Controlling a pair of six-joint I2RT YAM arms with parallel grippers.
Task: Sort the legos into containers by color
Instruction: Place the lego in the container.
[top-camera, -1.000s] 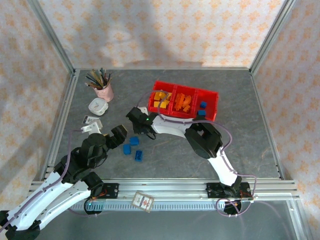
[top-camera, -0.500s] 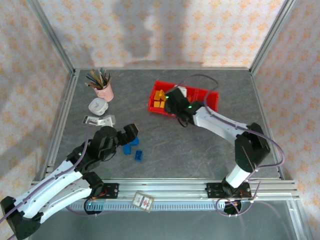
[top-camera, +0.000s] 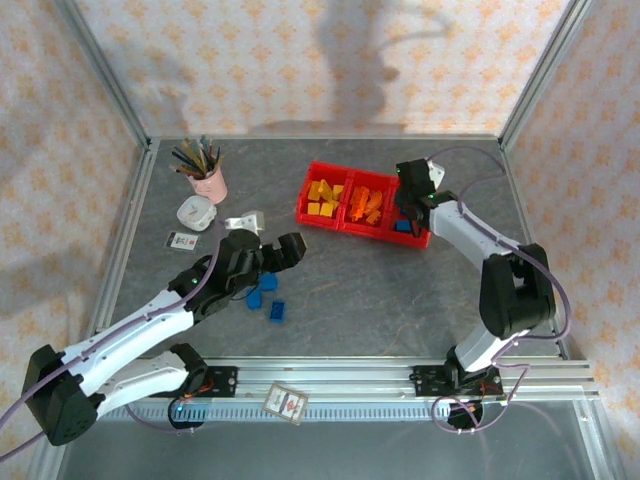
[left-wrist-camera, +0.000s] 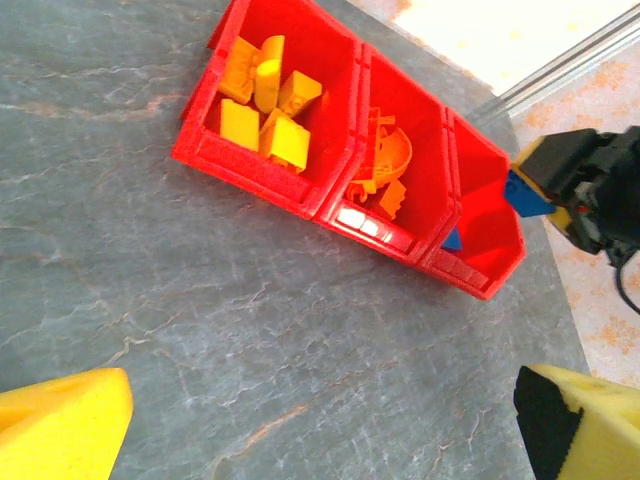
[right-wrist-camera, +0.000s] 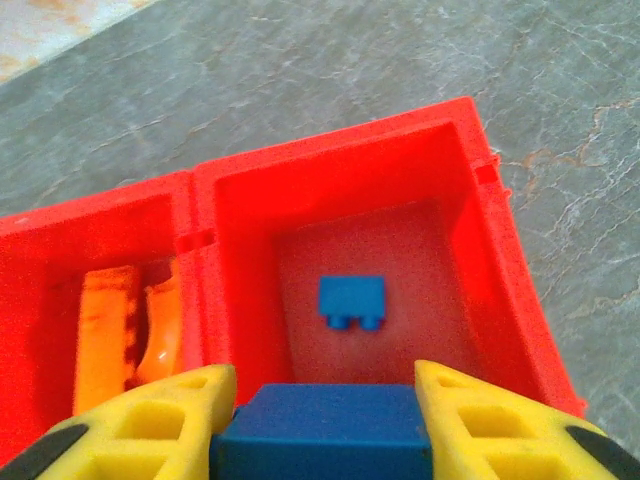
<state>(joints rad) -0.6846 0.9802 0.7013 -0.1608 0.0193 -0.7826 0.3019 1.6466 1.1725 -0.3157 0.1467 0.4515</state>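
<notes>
The red three-compartment tray (top-camera: 318, 218) sits at the back middle of the table. It holds yellow bricks (left-wrist-camera: 262, 105) in the left compartment, orange pieces (left-wrist-camera: 385, 165) in the middle and two blue bricks (right-wrist-camera: 351, 300) in the right. My right gripper (right-wrist-camera: 325, 400) hangs over the right compartment, shut on a blue brick (right-wrist-camera: 325, 445). In the top view, that right gripper (top-camera: 408, 203) is above the tray's right end. Three blue legos (top-camera: 268, 283) lie on the table just by my left gripper (top-camera: 283, 250). The left gripper (left-wrist-camera: 325, 430) is open, with bare table between its fingers (left-wrist-camera: 60, 425).
A pink cup of pencils (top-camera: 207, 180) stands at the back left. A white box (top-camera: 196, 213) and a flat card (top-camera: 181, 240) lie near it. Metal frame posts and patterned walls ring the table.
The right arm swung from the middle-left of the table to above the tray's right compartment, carrying the blue brick. The left arm reached forward and to the right, past the blue legos.
</notes>
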